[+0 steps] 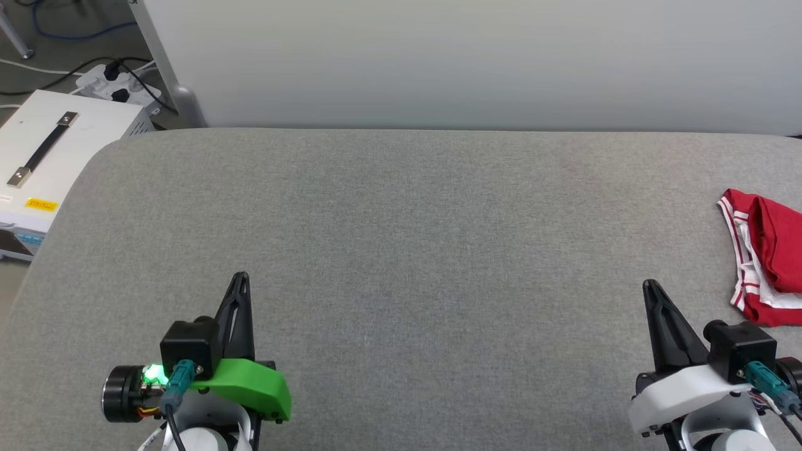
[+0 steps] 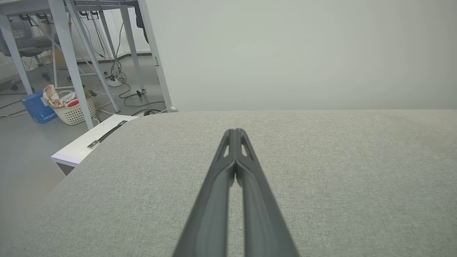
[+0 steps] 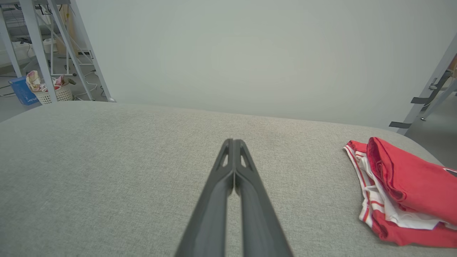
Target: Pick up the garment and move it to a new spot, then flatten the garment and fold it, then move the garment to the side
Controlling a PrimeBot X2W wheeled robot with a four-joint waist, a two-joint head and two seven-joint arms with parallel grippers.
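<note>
The red-and-white garment (image 1: pixel 767 263) lies folded at the right edge of the grey fabric-covered table (image 1: pixel 401 250), near the right gripper (image 1: pixel 650 285) but apart from it. That gripper and the left gripper (image 1: pixel 241 277) hold nothing, fingers pressed together.

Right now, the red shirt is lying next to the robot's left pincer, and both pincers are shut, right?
Not the left one. The red shirt lies beside the right pincer, far from the left pincer, as the head view shows. Both pincers are shut, just as you said.
</note>
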